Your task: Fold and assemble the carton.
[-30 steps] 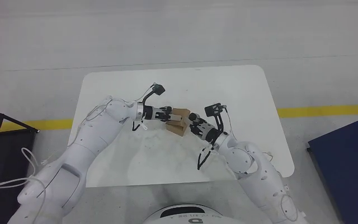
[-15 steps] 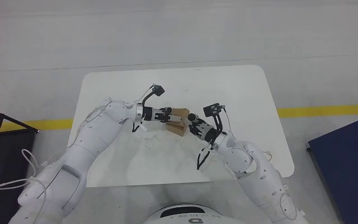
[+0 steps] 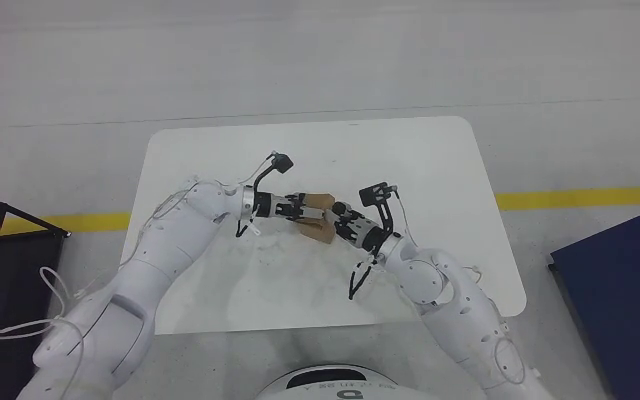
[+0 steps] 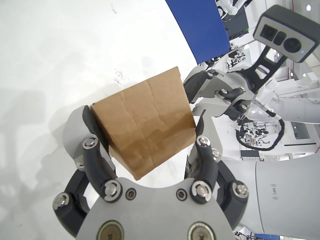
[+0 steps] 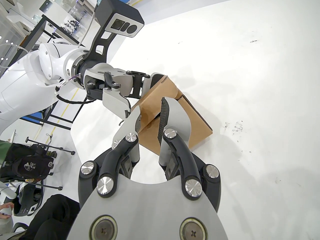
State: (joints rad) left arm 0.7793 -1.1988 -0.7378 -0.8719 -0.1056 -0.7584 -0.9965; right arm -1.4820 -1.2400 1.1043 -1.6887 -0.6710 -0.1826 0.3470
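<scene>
The carton (image 3: 318, 215) is a small piece of brown cardboard, partly folded, with crease lines on its flat panel (image 4: 145, 123). It is near the middle of the white table (image 3: 420, 170), between the two grippers, and it stands tilted, not flat. From these views I cannot tell whether its lower edge (image 5: 200, 126) rests on the table surface or is just above it.

The left gripper (image 3: 297, 207) comes to the carton from the robot's left side. In the left wrist view, its two fingers are wide open around the carton (image 4: 143, 117), one dark pad (image 4: 93, 126) at one edge of the panel and the other finger at the opposite edge. In the right wrist view, the same gripper (image 5: 150, 81) touches the far upper corner of the cardboard.

The right gripper (image 3: 338, 215) meets the carton from the opposite side. Its fingers are close together but still apart, with no flap of the carton pinched between them; one ribbed pad (image 5: 163, 118) lies against the cardboard. In the left wrist view, this gripper (image 4: 200, 86) is just behind the carton's far corner.

On the floor beside the table there is a yellow line (image 3: 570, 198) and a blue panel (image 3: 600, 285).
</scene>
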